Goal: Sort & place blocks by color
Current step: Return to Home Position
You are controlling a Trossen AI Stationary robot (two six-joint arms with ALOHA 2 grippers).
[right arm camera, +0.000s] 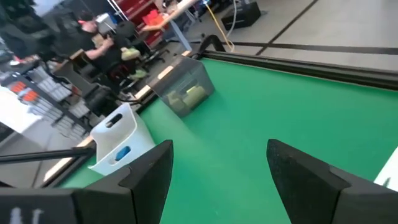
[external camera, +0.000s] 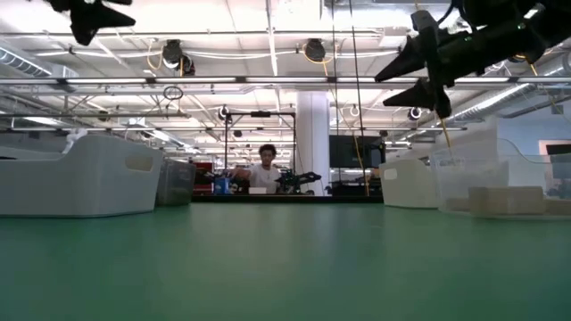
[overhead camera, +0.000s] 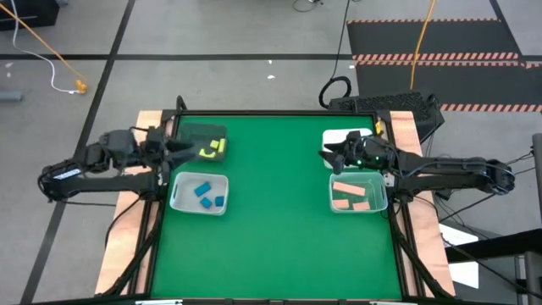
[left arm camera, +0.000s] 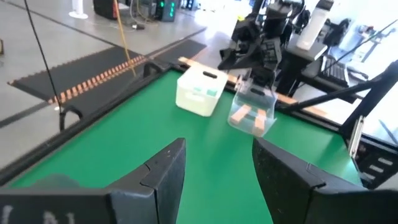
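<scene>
The blocks lie sorted in bins. Yellow blocks (overhead camera: pixel 212 148) sit in a dark bin (overhead camera: pixel 203 134) at the far left. Blue blocks (overhead camera: pixel 206 193) are in a white bin (overhead camera: pixel 178 196) nearer the front. Salmon-pink blocks (overhead camera: pixel 350 195) rest in a clear bin (overhead camera: pixel 379 196) on the right. My left gripper (overhead camera: pixel 188 146) hovers open beside the dark bin. My right gripper (overhead camera: pixel 324 156) hovers open beside a white bin (overhead camera: pixel 343 135) at the far right, whose contents are mostly hidden. Both grippers hang high above the table in the low view and hold nothing.
The green mat (overhead camera: pixel 279 212) lies between the two pairs of bins. A raised black frame (overhead camera: pixel 271 113) runs along the table's far edge. In the low view a person (external camera: pixel 265 169) sits far behind the table.
</scene>
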